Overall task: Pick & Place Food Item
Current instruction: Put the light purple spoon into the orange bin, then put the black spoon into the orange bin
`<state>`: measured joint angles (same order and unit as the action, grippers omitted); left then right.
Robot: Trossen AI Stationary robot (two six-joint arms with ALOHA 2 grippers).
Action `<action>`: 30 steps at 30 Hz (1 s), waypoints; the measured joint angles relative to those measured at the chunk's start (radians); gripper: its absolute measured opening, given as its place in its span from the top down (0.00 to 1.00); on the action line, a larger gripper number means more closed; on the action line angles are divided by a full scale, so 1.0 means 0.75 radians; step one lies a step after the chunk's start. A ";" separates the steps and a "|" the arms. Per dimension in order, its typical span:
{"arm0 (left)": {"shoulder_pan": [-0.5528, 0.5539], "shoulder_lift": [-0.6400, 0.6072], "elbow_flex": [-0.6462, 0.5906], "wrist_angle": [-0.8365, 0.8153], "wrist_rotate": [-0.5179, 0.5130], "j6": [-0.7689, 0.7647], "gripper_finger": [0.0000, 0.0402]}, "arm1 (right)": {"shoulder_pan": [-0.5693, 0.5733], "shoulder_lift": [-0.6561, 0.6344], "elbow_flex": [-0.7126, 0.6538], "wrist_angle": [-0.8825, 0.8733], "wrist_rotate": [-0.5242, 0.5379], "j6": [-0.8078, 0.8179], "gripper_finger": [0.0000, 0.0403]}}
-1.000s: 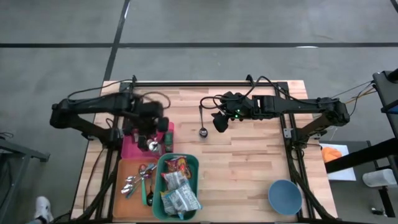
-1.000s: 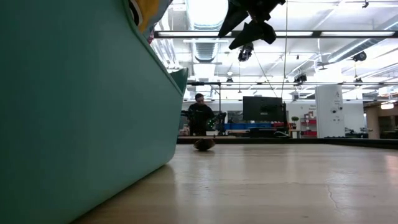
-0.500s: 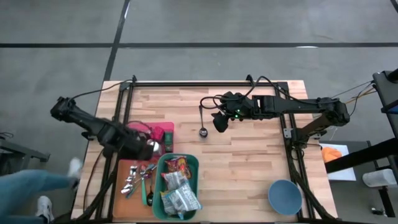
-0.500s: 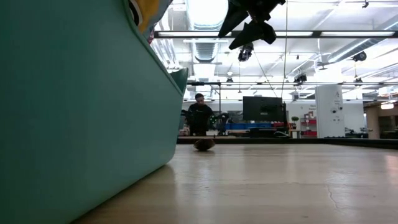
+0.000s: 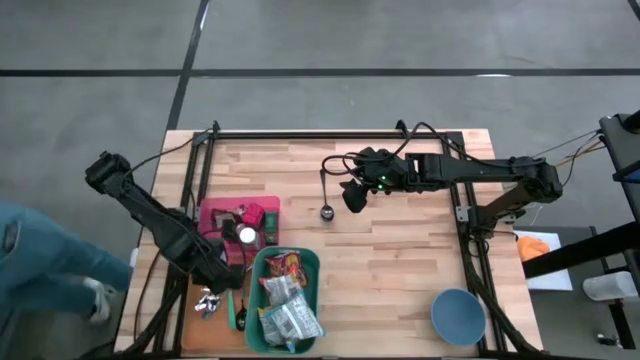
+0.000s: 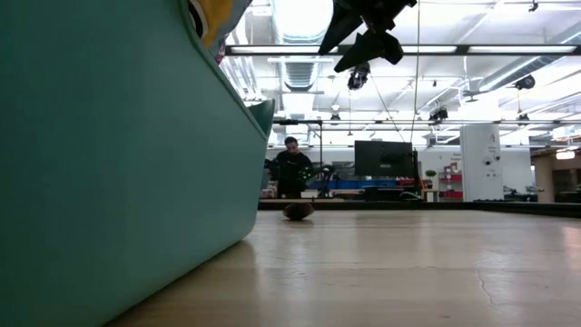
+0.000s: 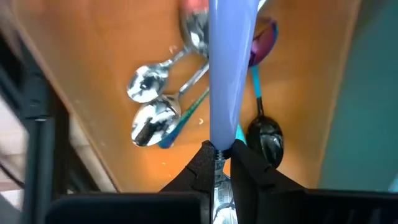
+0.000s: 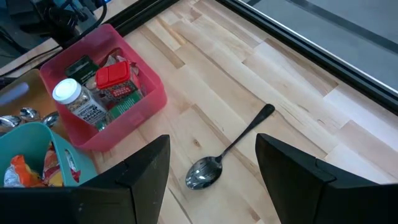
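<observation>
Left gripper: your left gripper (image 7: 222, 163) sits at the lower left of the high view, over the orange tray (image 5: 190, 318). Its fingers are pinched on the light-blue handle of a utensil (image 7: 227, 68), which points out over the spoons (image 7: 151, 102) lying in that tray.
Right gripper: your right gripper (image 5: 352, 195) hangs at the upper middle of the high view with its fingers spread and nothing between them, just right of the loose spoon (image 8: 231, 146) on the bare table (image 5: 400, 270).
Food items: the snack packets (image 5: 285, 300) are in the teal bin (image 5: 312, 262) at the bottom centre of the high view; more packaged goods and a white-capped jar (image 8: 78, 102) sit in the pink bin (image 8: 149, 93) just above it. None is held.
Destination: the blue bowl (image 5: 458, 315) at the lower right looks a likely target, though that is only a guess.
Step in hand: you seem to be dealing with a utensil at the tray, not yet with food.
Doing it well: set the handle down low and flat among the spoons, part the fingers fully, then lift straight up so you don't drag cutlery. Keep clear of the teal bin's wall, which is just beside the gripper.
Risk: the crinkly packets may slip; grip one by its body.
</observation>
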<state>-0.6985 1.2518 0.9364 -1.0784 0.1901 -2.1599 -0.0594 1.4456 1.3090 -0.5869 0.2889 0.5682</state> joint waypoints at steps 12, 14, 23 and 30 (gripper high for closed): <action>-0.069 0.001 -0.304 0.473 0.025 -0.131 0.94 | 0.000 -0.001 0.000 0.000 0.000 0.000 0.42; -0.069 0.001 -0.315 0.496 0.016 -0.130 0.93 | 0.000 -0.001 0.000 0.000 0.000 0.000 0.42; -0.075 0.000 -0.342 0.486 -0.063 -0.126 0.78 | 0.000 0.000 0.000 0.000 0.000 0.000 0.42; -0.075 -0.009 -0.341 0.497 -0.081 -0.130 0.54 | 0.000 0.000 0.000 0.000 0.000 0.000 0.42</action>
<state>-0.7547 1.2453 0.6807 -0.7058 0.1295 -2.2570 -0.0593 1.4456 1.3090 -0.5867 0.2890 0.5682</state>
